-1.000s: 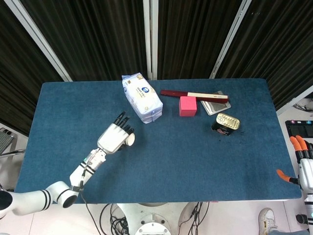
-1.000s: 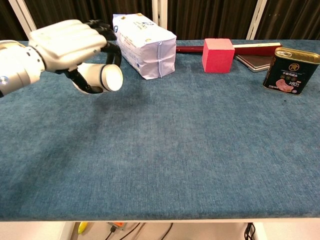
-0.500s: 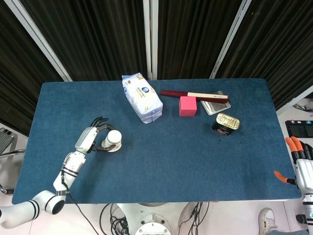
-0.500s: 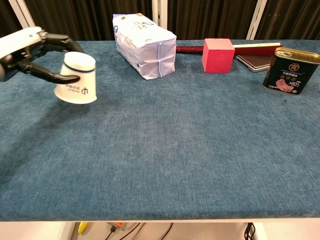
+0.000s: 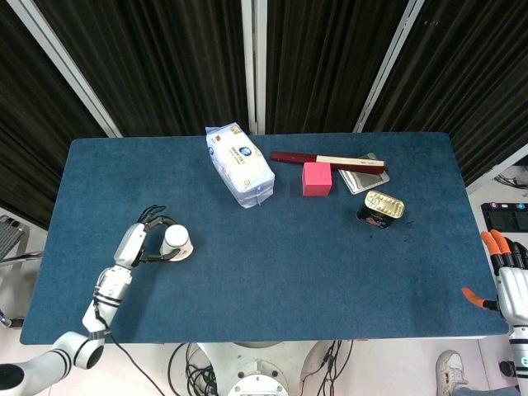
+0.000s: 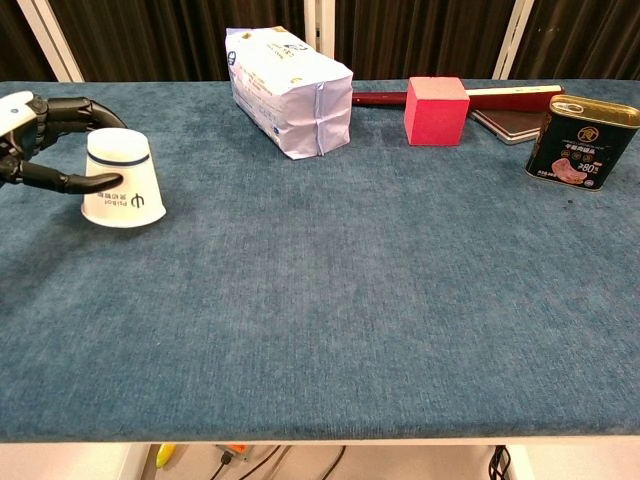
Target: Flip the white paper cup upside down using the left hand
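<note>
The white paper cup [image 5: 176,242] stands upside down on the blue table [image 5: 272,272] near its left front part, base up, with a dark logo on its side [image 6: 120,180]. My left hand [image 5: 142,238] wraps around the cup from the left. In the chest view the thumb [image 6: 55,181] touches the cup's lower side and the other fingers [image 6: 75,107] arch behind its top. My right hand [image 5: 505,276] hangs off the table's right edge, orange-tipped fingers apart, holding nothing.
A white tissue pack [image 5: 239,165] lies at the back centre. Right of it are a pink cube [image 5: 317,178], a dark red and cream stick [image 5: 328,160], a grey flat case [image 5: 365,177] and a tin can [image 5: 380,208].
My left hand swung the cup left and toward the front, turning it from sideways to base up, and lowered it onto the table. The right hand barely moved.
</note>
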Robot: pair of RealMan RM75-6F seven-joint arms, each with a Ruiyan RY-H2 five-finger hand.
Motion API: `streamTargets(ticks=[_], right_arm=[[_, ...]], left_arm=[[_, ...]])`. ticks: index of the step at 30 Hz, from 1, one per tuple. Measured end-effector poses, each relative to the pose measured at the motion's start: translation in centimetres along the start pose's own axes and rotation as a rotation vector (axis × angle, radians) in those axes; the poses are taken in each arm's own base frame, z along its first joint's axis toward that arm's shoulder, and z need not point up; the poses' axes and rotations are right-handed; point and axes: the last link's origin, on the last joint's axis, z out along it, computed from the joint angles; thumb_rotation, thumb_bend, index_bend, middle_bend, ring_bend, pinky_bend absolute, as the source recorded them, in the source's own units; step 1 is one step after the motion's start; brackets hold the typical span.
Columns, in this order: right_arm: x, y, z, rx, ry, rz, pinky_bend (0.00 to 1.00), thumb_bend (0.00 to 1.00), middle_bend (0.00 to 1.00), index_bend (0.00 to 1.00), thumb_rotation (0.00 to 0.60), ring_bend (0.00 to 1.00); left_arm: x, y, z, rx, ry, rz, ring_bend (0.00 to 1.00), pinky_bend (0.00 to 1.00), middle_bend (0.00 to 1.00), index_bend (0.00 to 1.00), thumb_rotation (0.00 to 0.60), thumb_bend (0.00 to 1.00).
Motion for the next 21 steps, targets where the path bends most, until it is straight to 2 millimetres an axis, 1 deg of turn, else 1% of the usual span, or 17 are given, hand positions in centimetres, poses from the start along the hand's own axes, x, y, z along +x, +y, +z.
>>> streamTargets(ticks=[2, 6, 10, 15, 21], right_arm=[[0.0, 0.0, 0.0, -0.004, 0.002, -0.001, 0.00, 0.08, 0.00, 0.00, 0.600, 0.00], [0.1, 0.1, 0.1, -0.010, 0.009, 0.002, 0.00, 0.08, 0.00, 0.00, 0.600, 0.00], [0.1, 0.2, 0.1, -0.015, 0.004, 0.002, 0.00, 0.08, 0.00, 0.00, 0.600, 0.00], [0.1, 0.3, 0.2, -0.021, 0.008, -0.001, 0.00, 0.08, 0.00, 0.00, 0.600, 0.00], [0.4, 0.2, 0.1, -0.012, 0.021, -0.004, 0.00, 0.08, 0.00, 0.00, 0.600, 0.00]], left_arm=[[-0.2, -0.1, -0.2, -0.005, -0.011, 0.007, 0.06, 0.03, 0.29, 0.30, 0.600, 0.26], [-0.3, -0.1, -0.4, -0.022, -0.016, 0.014, 0.03, 0.02, 0.20, 0.22, 0.600, 0.26], [-0.3, 0.1, -0.6, -0.042, -0.020, 0.027, 0.01, 0.02, 0.17, 0.20, 0.600, 0.26], [-0.1, 0.7, -0.9, -0.073, -0.017, 0.046, 0.01, 0.02, 0.17, 0.16, 0.600, 0.26], [1.2, 2.0, -1.6, -0.111, -0.010, 0.131, 0.00, 0.01, 0.12, 0.13, 0.600, 0.24]])
